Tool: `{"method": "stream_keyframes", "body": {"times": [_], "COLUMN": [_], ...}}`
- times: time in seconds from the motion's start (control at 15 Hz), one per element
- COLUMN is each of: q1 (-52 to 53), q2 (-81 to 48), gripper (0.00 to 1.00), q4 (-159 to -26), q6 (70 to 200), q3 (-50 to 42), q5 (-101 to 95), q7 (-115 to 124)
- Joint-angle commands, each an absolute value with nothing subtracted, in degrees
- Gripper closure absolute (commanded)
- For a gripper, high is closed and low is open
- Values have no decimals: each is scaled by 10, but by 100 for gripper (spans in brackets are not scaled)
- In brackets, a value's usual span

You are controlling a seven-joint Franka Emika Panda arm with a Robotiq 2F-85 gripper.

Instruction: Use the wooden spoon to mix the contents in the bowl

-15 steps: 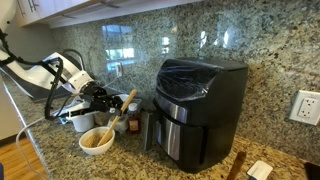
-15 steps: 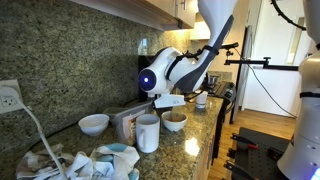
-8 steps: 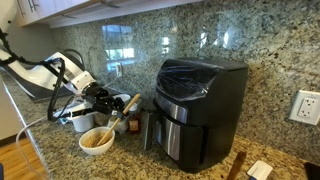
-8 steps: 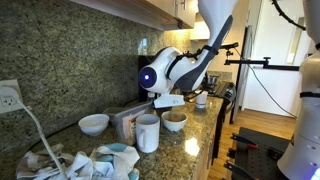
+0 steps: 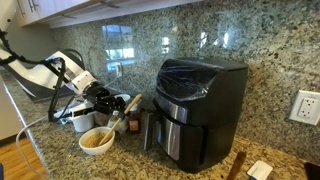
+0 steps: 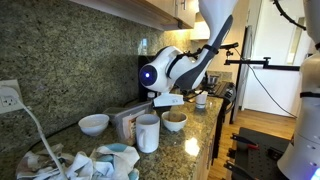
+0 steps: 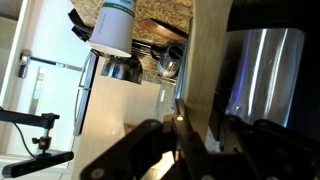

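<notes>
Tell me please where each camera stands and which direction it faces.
Exterior view: stands before the counter, faces the backsplash and air fryer; arm enters from picture left.
Exterior view: stands at the counter's end, looks along it past the mug; arm in the middle.
Wrist view: sits on the wrist behind the gripper, which is shut on the wooden spoon.
Shared: both exterior views show the bowl.

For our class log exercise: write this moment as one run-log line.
gripper: shut on wooden spoon | bowl: tan contents inside
</notes>
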State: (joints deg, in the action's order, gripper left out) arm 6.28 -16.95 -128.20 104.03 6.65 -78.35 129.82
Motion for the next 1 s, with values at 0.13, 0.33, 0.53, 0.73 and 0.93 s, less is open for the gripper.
{"method": "stream_keyframes", "body": {"times": [0.13,0.33,0.53,0.73,0.93], "q1": [60,60,60,60,59], "q2": [-140,-129,-116,-104,-95], "gripper": [93,93,93,93,93], "q4": [-1290,-1288,-1284,-1278,-1270], "q6": [1049,1044,1038,1034,1028], "q3": [66,66,65,62,59], "q5": [-781,-781,-782,-782,-782], "q7": [1298,1294,1288,1284,1281]}}
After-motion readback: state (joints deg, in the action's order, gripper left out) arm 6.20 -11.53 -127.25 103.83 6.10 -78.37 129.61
